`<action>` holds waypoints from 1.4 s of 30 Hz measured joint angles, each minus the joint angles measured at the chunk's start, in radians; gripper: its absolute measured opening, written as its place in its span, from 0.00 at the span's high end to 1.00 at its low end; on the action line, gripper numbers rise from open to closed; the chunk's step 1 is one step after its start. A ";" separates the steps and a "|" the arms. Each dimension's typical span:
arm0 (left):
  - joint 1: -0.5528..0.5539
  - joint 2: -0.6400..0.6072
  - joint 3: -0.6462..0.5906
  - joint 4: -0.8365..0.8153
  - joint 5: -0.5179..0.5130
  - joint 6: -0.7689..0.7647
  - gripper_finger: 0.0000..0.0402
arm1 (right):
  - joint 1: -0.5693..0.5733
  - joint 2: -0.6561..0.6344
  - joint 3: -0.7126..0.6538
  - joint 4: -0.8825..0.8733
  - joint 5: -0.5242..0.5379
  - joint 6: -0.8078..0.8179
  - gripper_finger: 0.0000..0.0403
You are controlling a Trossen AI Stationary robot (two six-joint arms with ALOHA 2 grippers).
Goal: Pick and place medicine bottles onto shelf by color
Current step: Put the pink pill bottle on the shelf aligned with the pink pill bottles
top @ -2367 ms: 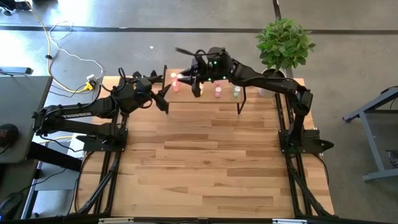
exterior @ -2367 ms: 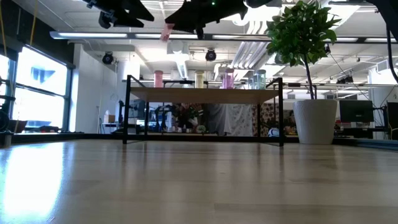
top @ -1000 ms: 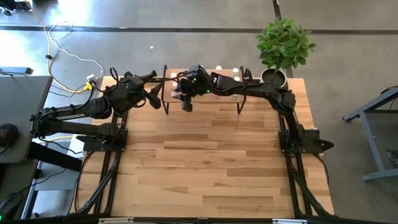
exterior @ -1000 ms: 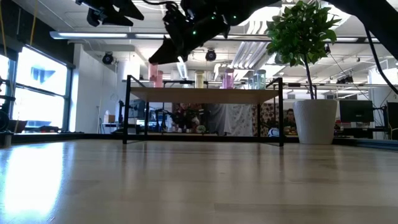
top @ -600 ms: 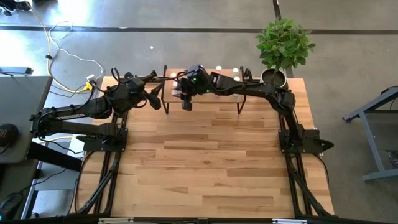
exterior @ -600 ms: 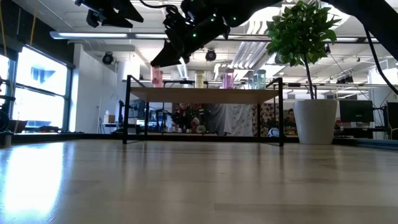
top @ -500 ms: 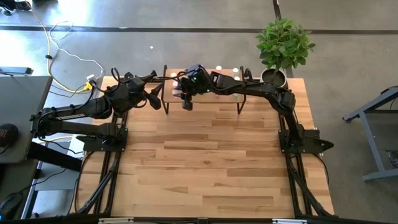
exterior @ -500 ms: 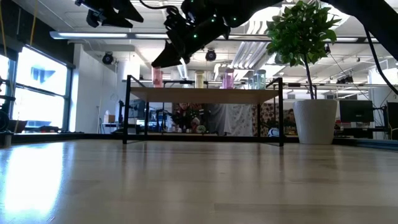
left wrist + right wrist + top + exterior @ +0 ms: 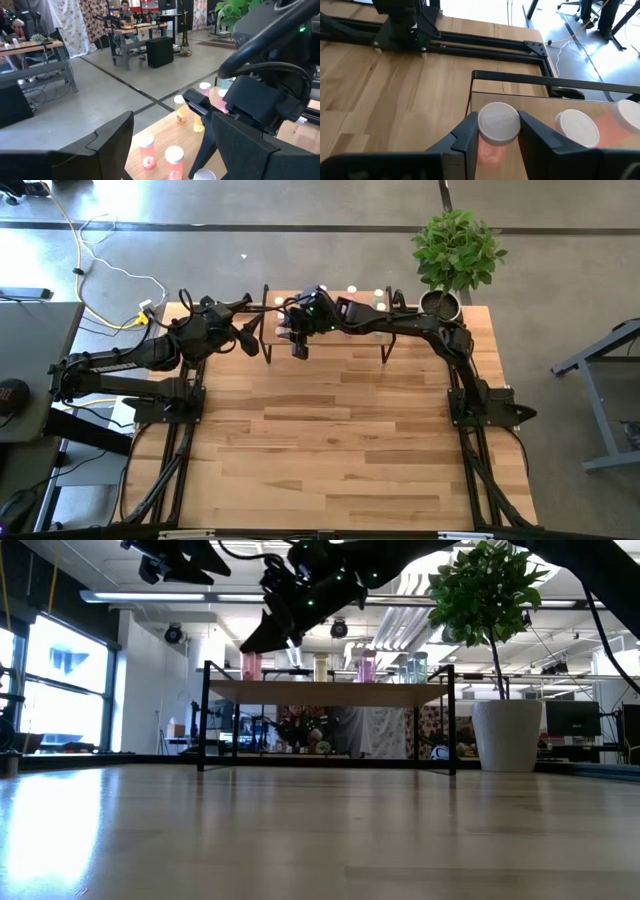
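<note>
The shelf [image 9: 330,692] stands at the table's far edge with several white-capped bottles upright on it: pink, yellow [image 9: 321,667] and pale green [image 9: 415,667]. My right gripper [image 9: 499,137] is over the shelf's left end [image 9: 540,107], shut on a pink bottle [image 9: 250,666]. Another red-orange bottle [image 9: 576,128] stands just beside it. My left gripper [image 9: 252,338] hangs open in the air left of the shelf, touching nothing. In its wrist view, red [image 9: 146,150], yellow [image 9: 179,107] and pink [image 9: 205,90] bottles stand on the shelf top. My right gripper pinches the pink bottle just under its white cap [image 9: 499,123], one finger [image 9: 469,136] on each side. The fingers slant down from the table's right. The bottle is upright. I cannot tell whether its base rests on the shelf top.
A potted plant [image 9: 455,250] stands at the table's far right corner, next to the shelf's right end. The broad wooden table top [image 9: 330,440] lies in front of the shelf. My right arm [image 9: 400,325] stretches over most of the shelf.
</note>
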 joint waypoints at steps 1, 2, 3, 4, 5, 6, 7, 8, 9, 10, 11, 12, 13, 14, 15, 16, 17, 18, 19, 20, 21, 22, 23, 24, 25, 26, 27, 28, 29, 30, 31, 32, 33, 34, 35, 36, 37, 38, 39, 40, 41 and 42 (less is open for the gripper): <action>0.000 0.000 0.000 0.000 0.000 0.000 0.36 | 0.000 0.000 0.000 0.001 0.002 -0.004 0.75; 0.000 0.000 0.000 0.000 0.000 0.000 0.36 | 0.000 0.000 0.000 0.004 0.004 -0.006 0.75; 0.000 0.000 0.000 0.000 0.000 0.000 0.36 | 0.000 0.000 0.000 0.004 0.007 -0.007 0.75; 0.000 0.000 0.000 0.000 0.000 0.000 0.36 | 0.000 0.000 0.000 0.004 0.009 -0.007 0.75; 0.000 0.000 0.000 -0.001 0.000 0.000 0.36 | -0.002 0.000 0.000 0.004 0.009 -0.007 0.75; 0.000 0.000 0.000 -0.001 0.000 0.000 0.36 | -0.004 0.000 0.000 0.004 0.011 -0.005 0.75; 0.000 0.000 0.000 -0.001 0.000 0.000 0.36 | -0.006 0.000 0.000 0.004 0.013 0.000 0.75; 0.000 0.000 0.000 -0.001 0.000 0.000 0.36 | -0.006 0.000 0.000 0.004 0.016 0.001 0.75; 0.000 0.000 0.000 -0.001 0.000 0.000 0.36 | -0.007 0.000 0.000 0.004 0.018 0.001 0.75; 0.000 0.000 0.000 -0.001 0.000 0.000 0.36 | -0.007 0.000 0.000 0.005 0.025 0.001 0.75; 0.000 0.000 0.000 -0.001 0.000 0.000 0.36 | -0.006 0.000 0.000 0.009 0.037 0.001 0.75; 0.000 0.000 0.000 -0.002 0.000 0.000 0.36 | -0.006 0.001 0.000 0.010 0.043 0.001 0.75; 0.000 0.000 0.000 -0.003 0.000 0.000 0.36 | -0.007 0.001 0.000 0.010 0.047 0.001 0.75; 0.000 0.000 0.000 -0.005 0.000 0.000 0.36 | -0.007 0.001 0.000 0.010 0.047 0.001 0.75; 0.000 0.000 0.000 -0.007 0.000 0.000 0.36 | -0.007 0.001 0.000 0.010 0.047 0.001 0.75; 0.000 0.000 0.000 -0.009 0.000 0.000 0.36 | -0.007 0.001 0.000 0.009 0.047 0.001 0.75; 0.000 0.000 0.000 -0.009 0.000 0.000 0.36 | -0.007 0.001 0.000 0.007 0.047 0.001 0.75; 0.000 0.000 0.000 -0.011 0.000 0.000 0.36 | -0.007 0.001 0.000 0.005 0.047 0.001 0.75; 0.000 0.000 0.000 -0.013 0.000 0.000 0.36 | -0.007 0.001 0.000 0.004 0.048 0.001 0.75; 0.000 0.000 0.000 -0.015 0.000 0.000 0.36 | -0.007 0.001 0.000 0.004 0.050 0.001 0.74; 0.000 0.000 0.000 -0.016 0.000 0.000 0.36 | -0.007 0.001 0.000 0.004 0.050 0.001 0.73; 0.000 0.000 0.000 -0.016 0.000 0.000 0.36 | -0.007 0.001 0.000 0.003 0.050 0.001 0.72; 0.000 0.000 0.000 -0.016 0.000 0.000 0.36 | -0.007 0.001 0.000 0.003 0.050 0.001 0.71; 0.000 0.000 0.000 -0.016 0.000 0.000 0.36 | -0.007 0.001 0.000 0.003 0.050 0.001 0.70; 0.000 0.000 0.000 -0.016 0.000 0.000 0.36 | -0.007 0.001 0.000 0.002 0.050 0.001 0.68; 0.000 0.000 0.000 -0.016 0.000 0.000 0.36 | -0.007 0.001 0.000 -0.003 0.051 0.001 0.67; 0.000 0.000 0.000 -0.016 0.000 0.000 0.36 | -0.007 0.002 0.000 -0.011 0.051 0.001 0.67; 0.000 0.000 0.000 -0.016 0.000 0.000 0.36 | -0.007 0.005 0.000 -0.011 0.052 0.001 0.66; 0.000 0.000 0.000 -0.016 0.000 0.000 0.36 | -0.007 0.006 0.000 -0.012 0.051 0.001 0.66; 0.000 0.000 0.000 -0.016 0.000 0.000 0.36 | -0.007 0.006 0.000 -0.011 0.051 0.003 0.65; 0.000 0.000 0.000 -0.016 0.000 0.000 0.36 | -0.007 0.006 0.000 -0.007 0.051 0.006 0.65; 0.000 0.000 0.000 -0.016 0.000 0.000 0.36 | -0.007 0.005 0.000 -0.005 0.051 0.014 0.65; 0.000 0.000 0.000 -0.016 0.000 0.000 0.36 | -0.007 0.005 0.000 -0.005 0.051 0.023 0.65; 0.000 0.000 0.000 -0.016 0.000 0.000 0.36 | -0.007 0.005 0.000 -0.005 0.051 0.023 0.65; 0.000 0.000 0.000 -0.016 0.000 0.000 0.36 | -0.007 0.005 0.000 -0.006 0.052 0.023 0.65; 0.000 0.000 0.000 -0.016 0.001 0.000 0.36 | -0.007 0.005 0.000 -0.005 0.057 0.023 0.65; 0.000 0.000 0.000 -0.016 0.000 0.000 0.36 | -0.007 0.005 0.000 -0.003 0.063 0.022 0.65; 0.000 0.000 0.000 -0.016 0.000 0.000 0.36 | -0.007 0.005 0.000 -0.003 0.065 0.023 0.65; 0.000 0.000 0.000 -0.016 0.000 0.000 0.36 | -0.007 0.005 0.000 -0.003 0.065 0.025 0.65; 0.000 0.000 0.000 -0.016 0.000 0.000 0.36 | -0.007 0.005 0.000 -0.003 0.065 0.027 0.65; 0.000 0.000 0.000 -0.016 0.000 0.000 0.36 | -0.007 0.005 0.000 -0.003 0.065 0.027 0.65; 0.000 0.000 0.000 -0.015 0.000 0.000 0.36 | -0.007 0.005 0.000 -0.003 0.065 0.027 0.65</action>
